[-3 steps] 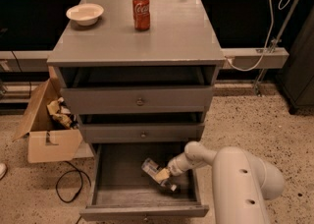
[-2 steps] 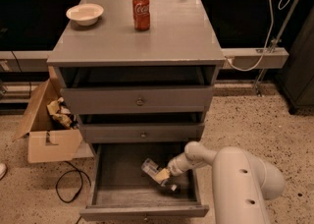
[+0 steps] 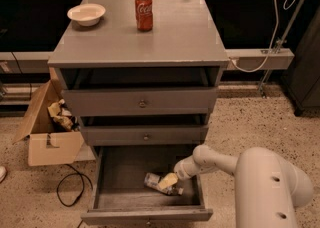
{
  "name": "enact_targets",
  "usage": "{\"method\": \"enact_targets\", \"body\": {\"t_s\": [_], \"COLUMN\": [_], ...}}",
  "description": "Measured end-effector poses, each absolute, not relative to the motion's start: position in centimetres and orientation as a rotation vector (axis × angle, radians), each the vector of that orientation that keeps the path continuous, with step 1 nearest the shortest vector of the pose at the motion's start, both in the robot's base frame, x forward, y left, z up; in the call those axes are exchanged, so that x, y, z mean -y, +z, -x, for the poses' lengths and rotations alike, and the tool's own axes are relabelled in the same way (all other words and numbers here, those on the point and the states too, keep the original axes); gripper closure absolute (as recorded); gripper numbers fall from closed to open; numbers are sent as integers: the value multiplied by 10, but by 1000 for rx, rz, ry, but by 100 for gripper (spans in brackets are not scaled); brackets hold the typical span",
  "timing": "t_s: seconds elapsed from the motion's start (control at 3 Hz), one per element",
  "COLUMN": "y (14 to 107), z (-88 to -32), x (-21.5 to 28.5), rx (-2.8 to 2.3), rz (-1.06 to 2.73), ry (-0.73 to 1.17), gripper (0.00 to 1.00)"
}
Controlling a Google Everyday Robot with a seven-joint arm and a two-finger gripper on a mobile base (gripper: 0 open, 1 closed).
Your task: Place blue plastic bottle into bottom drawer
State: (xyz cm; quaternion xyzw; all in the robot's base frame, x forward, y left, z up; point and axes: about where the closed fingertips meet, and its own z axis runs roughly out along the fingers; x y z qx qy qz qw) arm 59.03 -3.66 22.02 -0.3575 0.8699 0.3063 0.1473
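The robot's end effector [image 3: 168, 181] reaches into the open bottom drawer [image 3: 117, 184] and sits over the blue plastic bottle [image 3: 152, 180], which lies on its side on the drawer floor. Whether it grips the bottle cannot be told. A cola can [image 3: 144, 12] stands near the middle of the tabletop [image 3: 185, 37].

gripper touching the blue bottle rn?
Cannot tell. In the camera view the gripper overlaps the blue plastic bottle lying in the open bottom drawer, but no contact or gap shows.

My one camera looks down from high in front, fairly near, onto the grey three-drawer cabinet [image 3: 175, 42]; the gripper [image 3: 168, 181] is inside the open grey bottom drawer [image 3: 120, 184].
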Motion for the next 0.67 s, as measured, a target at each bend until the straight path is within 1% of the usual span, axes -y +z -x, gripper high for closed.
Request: {"method": "enact_targets", "body": {"t_s": [0.33, 0.67], "y": [256, 289], "z": [-578, -563], "x": [49, 79], "rx": [-2422, -2315], "rz": [1051, 1002], "ry": [836, 875], "gripper": [0, 0]}}
